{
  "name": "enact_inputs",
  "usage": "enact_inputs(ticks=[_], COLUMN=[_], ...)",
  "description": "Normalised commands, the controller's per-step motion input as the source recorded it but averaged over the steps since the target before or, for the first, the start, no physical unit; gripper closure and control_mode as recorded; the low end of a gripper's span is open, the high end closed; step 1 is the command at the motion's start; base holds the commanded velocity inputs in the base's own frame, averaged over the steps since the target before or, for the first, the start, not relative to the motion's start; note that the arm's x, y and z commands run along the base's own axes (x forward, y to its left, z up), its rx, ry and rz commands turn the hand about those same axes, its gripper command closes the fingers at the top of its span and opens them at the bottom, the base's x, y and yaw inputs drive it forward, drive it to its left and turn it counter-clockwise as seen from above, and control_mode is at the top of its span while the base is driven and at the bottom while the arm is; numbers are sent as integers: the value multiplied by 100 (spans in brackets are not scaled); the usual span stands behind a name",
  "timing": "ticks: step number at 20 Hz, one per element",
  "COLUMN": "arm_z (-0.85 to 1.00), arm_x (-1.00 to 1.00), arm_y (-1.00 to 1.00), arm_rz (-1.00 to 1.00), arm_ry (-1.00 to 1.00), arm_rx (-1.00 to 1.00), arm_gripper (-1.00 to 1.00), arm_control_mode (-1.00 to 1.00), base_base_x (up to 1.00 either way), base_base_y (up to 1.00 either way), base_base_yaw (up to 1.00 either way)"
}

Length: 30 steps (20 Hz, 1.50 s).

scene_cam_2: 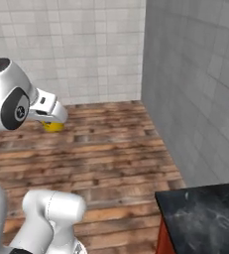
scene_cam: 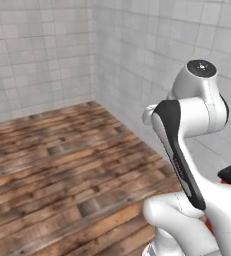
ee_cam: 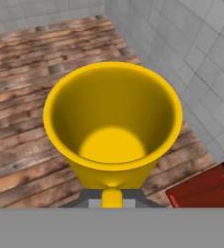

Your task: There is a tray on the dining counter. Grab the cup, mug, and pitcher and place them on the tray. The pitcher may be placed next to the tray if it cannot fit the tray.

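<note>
Yellow mug (ee_cam: 112, 126) clamped in the closed tool, above wooden floor (ee_cam: 21, 58).

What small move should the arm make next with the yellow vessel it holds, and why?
Probably swing it right, toward the dining counter. The gripper is shut on the mug, which hangs over the wooden floor, while the counter's black top lies off to the right.

White, glossy, rounded arm (scene_cam: 197, 120) of thick tubular links. Dark grey-black strip along one link's side. Round grey cap with small dots atop an upper joint. Black disc with a faint white mark on a joint's side, seen from the right base camera.
</note>
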Motion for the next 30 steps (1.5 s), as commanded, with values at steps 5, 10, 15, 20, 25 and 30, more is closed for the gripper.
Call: enact_inputs(ticks=[5,10,15,20,25,30], arm_z=[0,0,0,0,0,0], arm_x=[0,0,0,0,0,0], arm_y=[0,0,0,0,0,0], arm_rz=[0,0,0,0,0,0], arm_ry=[0,0,0,0,0,0], arm_rx=[0,0,0,0,0,0], arm_gripper=[100,100,100,100,100,100], arm_control_mode=[100,100,100,100,100,100], base_base_x=[100,100,100,100,100,100], base_base_y=[6,1,0,0,-1,0], base_base_yaw=[16,28,43,53,55,57])
